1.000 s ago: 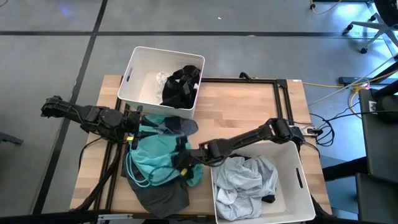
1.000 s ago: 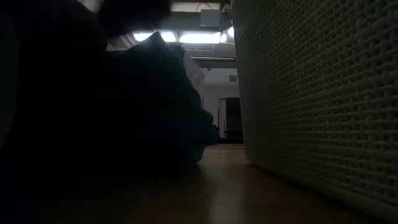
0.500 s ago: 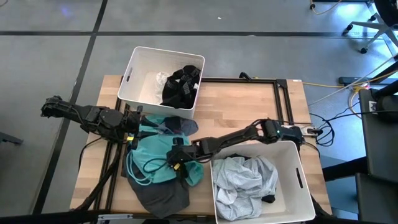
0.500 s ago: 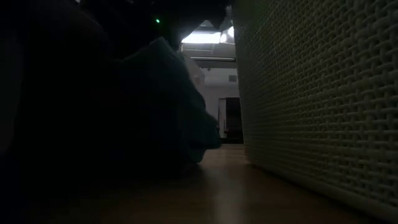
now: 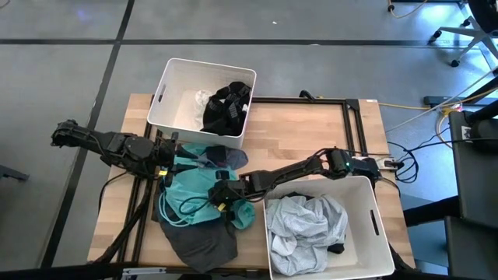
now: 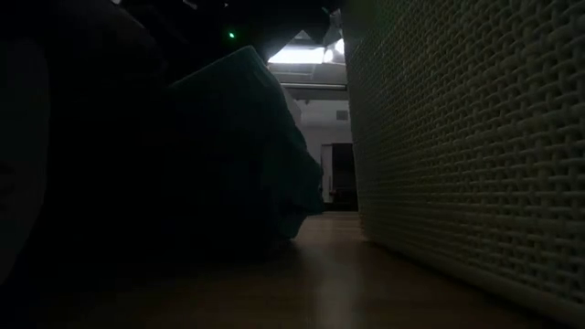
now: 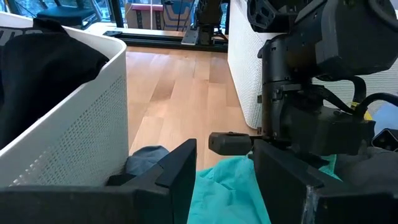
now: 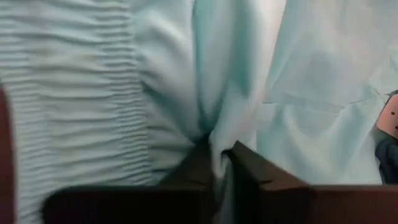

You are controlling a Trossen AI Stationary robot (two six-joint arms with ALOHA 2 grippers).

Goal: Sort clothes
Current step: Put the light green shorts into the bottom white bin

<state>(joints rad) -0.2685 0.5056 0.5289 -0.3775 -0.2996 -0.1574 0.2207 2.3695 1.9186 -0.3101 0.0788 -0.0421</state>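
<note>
Pinching a fold of the teal garment (image 5: 198, 198) with the right gripper (image 5: 224, 198), fingers clamped tight on the cloth in the right wrist view, fabric bunching up between them. Sitting low over the pile, toward 7 o'clock on the table (image 5: 303, 132).

Lying underneath and around it: a dark grey garment (image 5: 198, 245) poking out at 6 o'clock of the teal one, a grey-blue piece (image 5: 226, 158) at 12 o'clock. Already holding pale grey clothes (image 5: 303, 225): the near bin (image 5: 379, 225), right at 3 o'clock of the gripper, rim just beside the pile. Holding black stuff (image 5: 226, 109) plus something white: the far bin (image 5: 167, 97) at 12 o'clock.

Waiting at the pile's 10 o'clock edge: the left gripper (image 5: 165, 159), fingers spread apart and grasping nothing, going by its own wrist view.

Guessing the key thing here: teal garment spreading mostly toward 9 o'clock from the pinch point, so trailing behind on any lift toward either bin. Probably needing a good high lift to clear the rim and avoid dragging the dark grey piece along. Right arm clearly nearer and already on it, so no real job for the left one yet.
</note>
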